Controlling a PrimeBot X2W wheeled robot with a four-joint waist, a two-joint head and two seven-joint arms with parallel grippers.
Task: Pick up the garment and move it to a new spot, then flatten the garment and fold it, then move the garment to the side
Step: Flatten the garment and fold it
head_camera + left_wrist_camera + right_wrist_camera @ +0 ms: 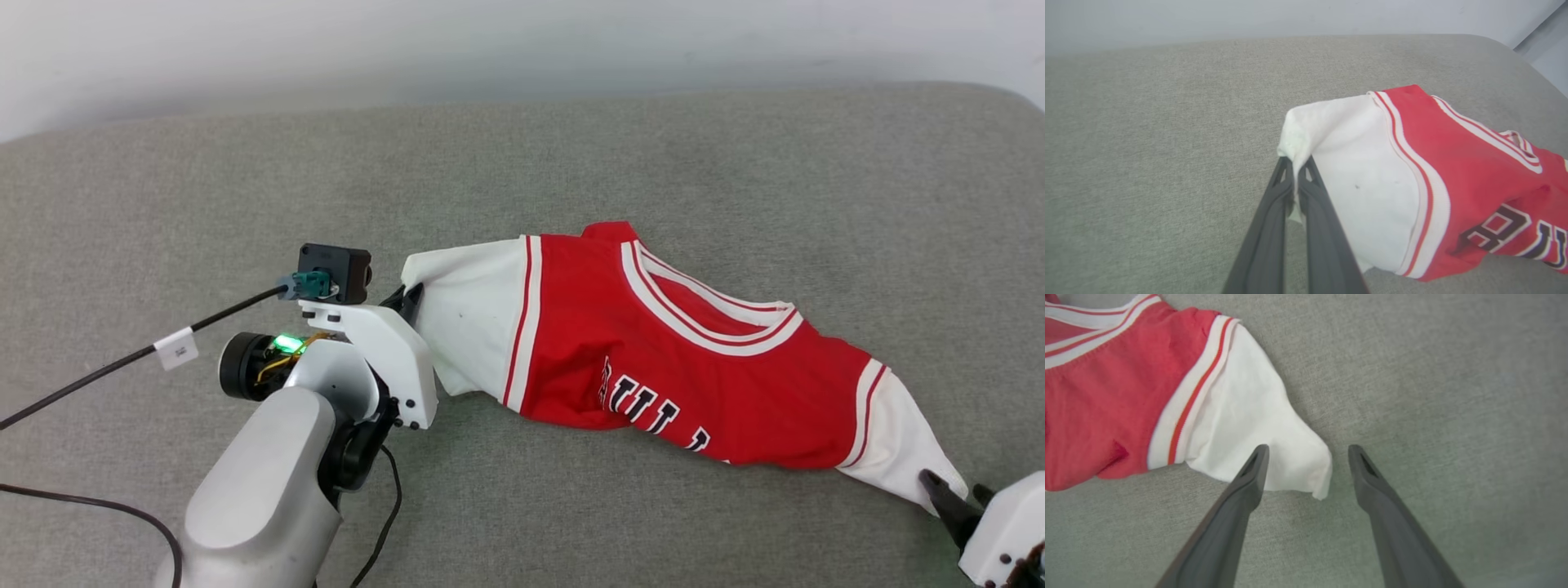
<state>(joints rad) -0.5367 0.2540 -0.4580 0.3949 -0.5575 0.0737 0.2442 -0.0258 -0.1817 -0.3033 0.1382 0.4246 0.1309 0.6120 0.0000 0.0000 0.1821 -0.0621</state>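
Note:
The garment [653, 359], a red jersey T-shirt with white sleeves and black-and-white lettering, lies bunched across the grey cushion, collar facing up. My left gripper [1295, 163] is shut on the tip of the garment's left white sleeve [1331, 155], and in the head view it [411, 296] sits at that sleeve's edge. My right gripper [1308, 449] stands open over the end of the other white sleeve [1257, 416], one finger above the cloth and the other beside it. In the head view this gripper [951, 494] is at the lower right by the sleeve tip.
A grey upholstered surface [522, 163] carries everything, with a pale wall behind its far edge. Black cables [98, 371] trail from my left wrist across the lower left. Bare cushion stretches behind and left of the garment.

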